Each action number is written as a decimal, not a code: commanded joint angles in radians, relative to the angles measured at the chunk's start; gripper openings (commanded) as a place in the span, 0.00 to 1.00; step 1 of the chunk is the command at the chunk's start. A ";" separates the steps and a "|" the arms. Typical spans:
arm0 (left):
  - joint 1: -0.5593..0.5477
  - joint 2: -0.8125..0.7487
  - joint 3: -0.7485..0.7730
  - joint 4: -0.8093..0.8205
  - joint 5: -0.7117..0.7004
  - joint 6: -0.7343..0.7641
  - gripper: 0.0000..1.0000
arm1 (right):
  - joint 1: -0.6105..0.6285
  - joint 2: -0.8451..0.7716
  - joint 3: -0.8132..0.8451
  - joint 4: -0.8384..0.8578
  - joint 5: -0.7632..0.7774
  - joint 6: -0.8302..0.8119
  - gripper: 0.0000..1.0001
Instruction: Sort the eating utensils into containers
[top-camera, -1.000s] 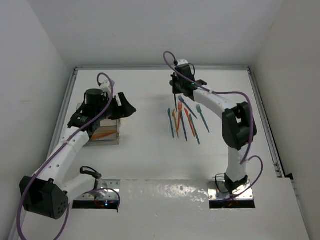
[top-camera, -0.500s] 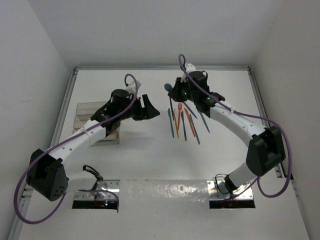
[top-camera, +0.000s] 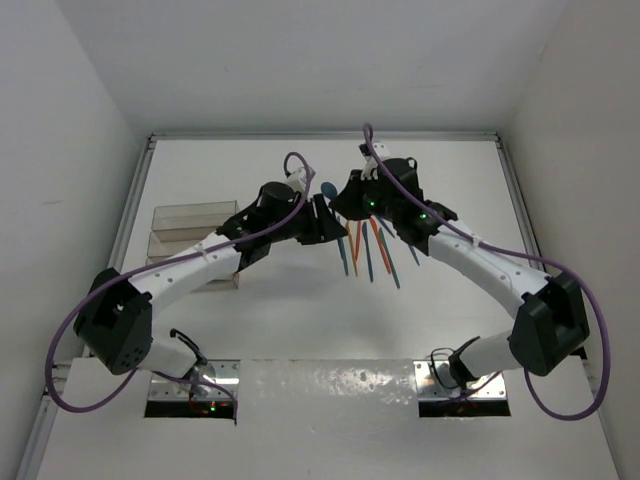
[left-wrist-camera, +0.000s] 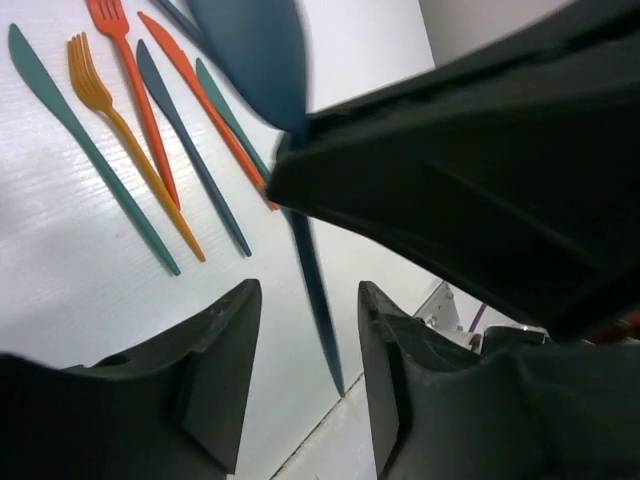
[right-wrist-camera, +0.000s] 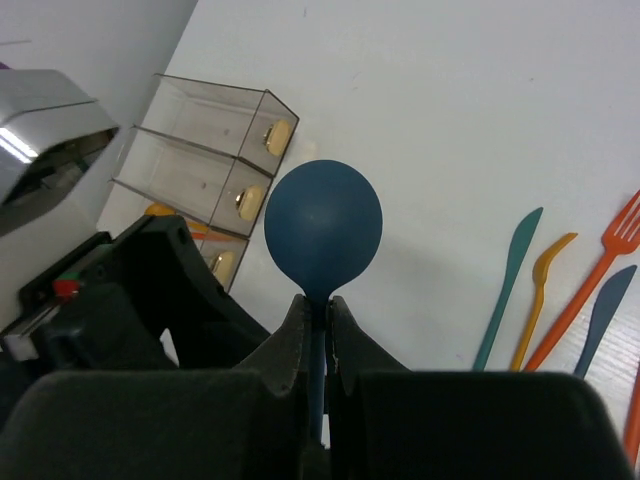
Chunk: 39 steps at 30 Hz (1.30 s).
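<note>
My right gripper (right-wrist-camera: 318, 305) is shut on the neck of a blue spoon (right-wrist-camera: 323, 225), held above the table with its bowl pointing to the back. My left gripper (left-wrist-camera: 307, 290) is open. Its fingers stand either side of the spoon's handle (left-wrist-camera: 320, 320) with a gap on both sides. The two grippers meet at mid-table (top-camera: 325, 212). Several orange, blue and teal utensils (top-camera: 368, 248) lie in a fan on the table below the right gripper. The clear containers (top-camera: 190, 232) stand at the left, and orange utensils lie in the nearest bin (right-wrist-camera: 160, 211).
A teal knife (left-wrist-camera: 90, 150), an orange fork (left-wrist-camera: 120, 130) and a blue knife (left-wrist-camera: 190, 140) lie side by side under the left wrist. The table's raised rim (top-camera: 135, 200) runs just left of the containers. The arms' base plates (top-camera: 195, 385) sit at the near edge.
The right arm lifted the blue spoon off the pile and carried it left. The left arm swung right from the containers to the spoon, and its jaws narrowed around the handle.
</note>
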 joint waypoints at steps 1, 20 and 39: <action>-0.012 0.008 0.043 0.065 -0.017 -0.033 0.36 | 0.006 -0.048 -0.011 0.054 -0.002 0.007 0.00; 0.096 -0.230 -0.102 -0.313 -0.482 -0.426 0.00 | 0.004 -0.189 -0.023 -0.253 0.262 -0.094 0.66; 0.560 -0.606 -0.349 -0.707 -0.712 -0.820 0.00 | 0.006 -0.349 -0.159 -0.305 0.222 -0.073 0.75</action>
